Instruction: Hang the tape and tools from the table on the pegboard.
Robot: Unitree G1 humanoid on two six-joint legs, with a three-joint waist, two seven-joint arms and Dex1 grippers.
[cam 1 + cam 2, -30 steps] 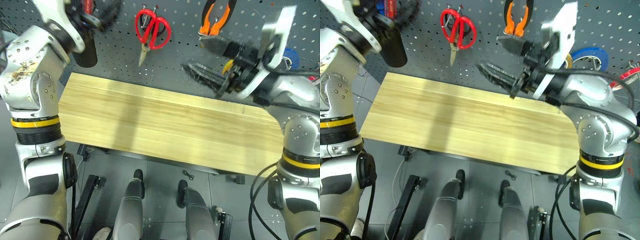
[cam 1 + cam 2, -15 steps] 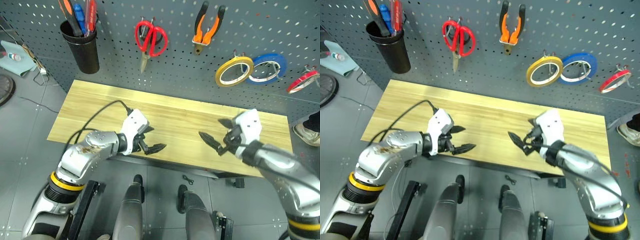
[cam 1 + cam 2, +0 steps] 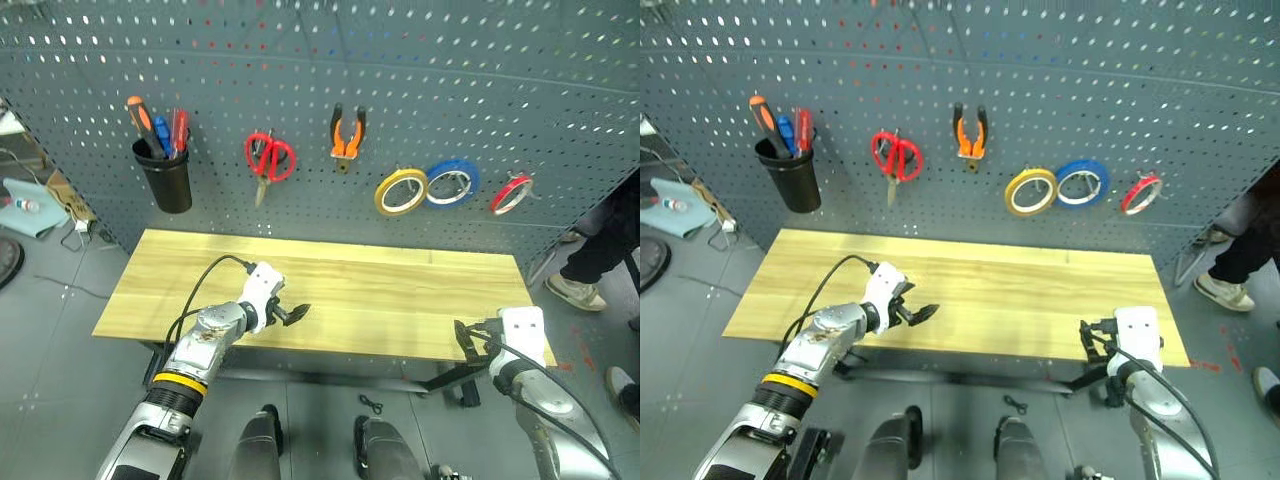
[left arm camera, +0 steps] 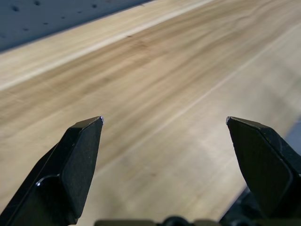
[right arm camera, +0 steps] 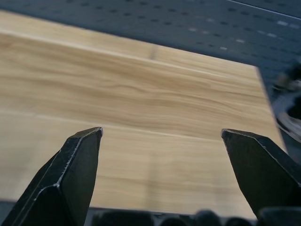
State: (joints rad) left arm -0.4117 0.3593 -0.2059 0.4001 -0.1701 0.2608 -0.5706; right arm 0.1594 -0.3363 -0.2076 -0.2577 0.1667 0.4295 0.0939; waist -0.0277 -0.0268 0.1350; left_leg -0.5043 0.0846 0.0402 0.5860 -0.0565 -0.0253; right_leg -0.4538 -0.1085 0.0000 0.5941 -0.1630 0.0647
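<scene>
On the pegboard [image 3: 500, 90] you already have every task item hung: the red tape [image 3: 511, 193] at the right end of the row, the red-handled scissors [image 3: 268, 160], the pliers [image 3: 346, 135], and the red-handled screwdriver [image 3: 179, 130] standing in the black cup [image 3: 168, 180]. The desk [image 3: 400, 300] carries nothing but bare planks, so you can judge the hanging step finished and the task at its end.

Your left tool [image 3: 292, 314] hovers over the near middle of the desk with its fingers spread wide and nothing between them; your right tool [image 3: 1092, 338] sits at the near right corner, likewise spread and empty.

The scissors hang with their long axis upright, blades pointing down and red loops on top. The pliers also hang upright, with the handles up and the nose down. The screwdriver stands nearly upright, handle up. The tape ring hangs tilted on its hook.

Your next move calls for little: keep both tools away from the board and check that nothing slips off its hook.
</scene>
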